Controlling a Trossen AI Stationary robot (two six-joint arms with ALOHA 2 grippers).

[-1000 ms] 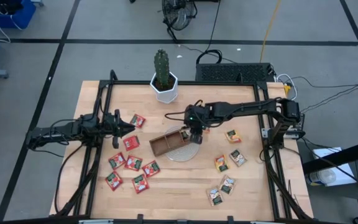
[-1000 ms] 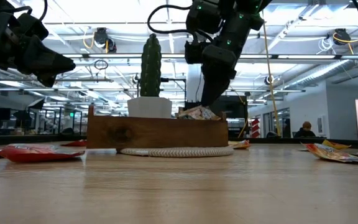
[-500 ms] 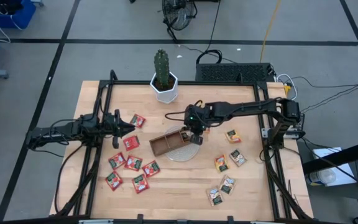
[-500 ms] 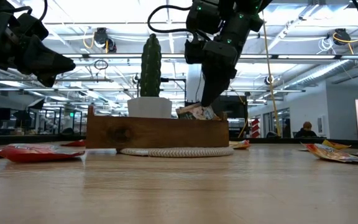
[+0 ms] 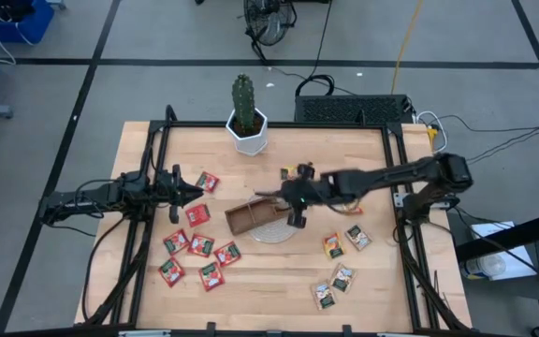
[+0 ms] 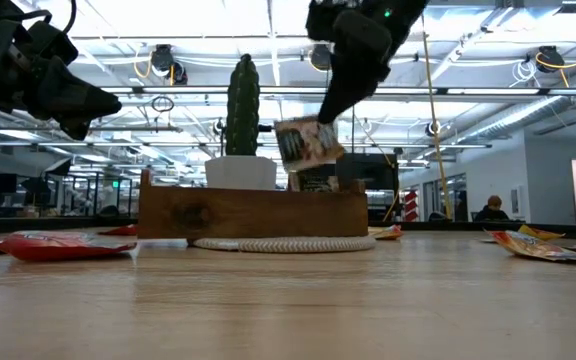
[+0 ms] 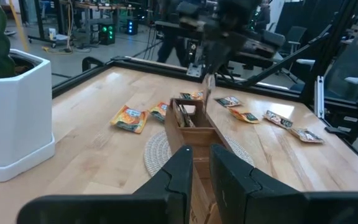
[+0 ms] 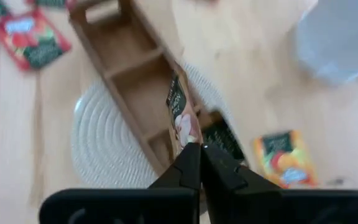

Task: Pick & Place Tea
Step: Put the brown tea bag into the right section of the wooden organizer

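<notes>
One grey-white sachet (image 6: 308,143) hung pinched in the right gripper (image 5: 295,195), lifted clear above the wooden tray (image 5: 252,214) on its round woven mat (image 5: 274,230). Red sachets (image 5: 197,245) lay at the tray's 8 o'clock, orange-yellow ones (image 5: 333,245) at its 4 o'clock. At 9 o'clock the left gripper (image 5: 191,192) hovered with fingers slightly apart, holding nothing.

Robotics lab, ceiling strip lights (image 6: 488,40), cabling (image 5: 494,140)

From my low view, the brown wooden tray (image 6: 253,212) walls hide its contents, and the left arm's pincer (image 6: 93,103) jaws read unclear. The sachet's (image 8: 180,112) print blurs in my right wrist view.
</notes>
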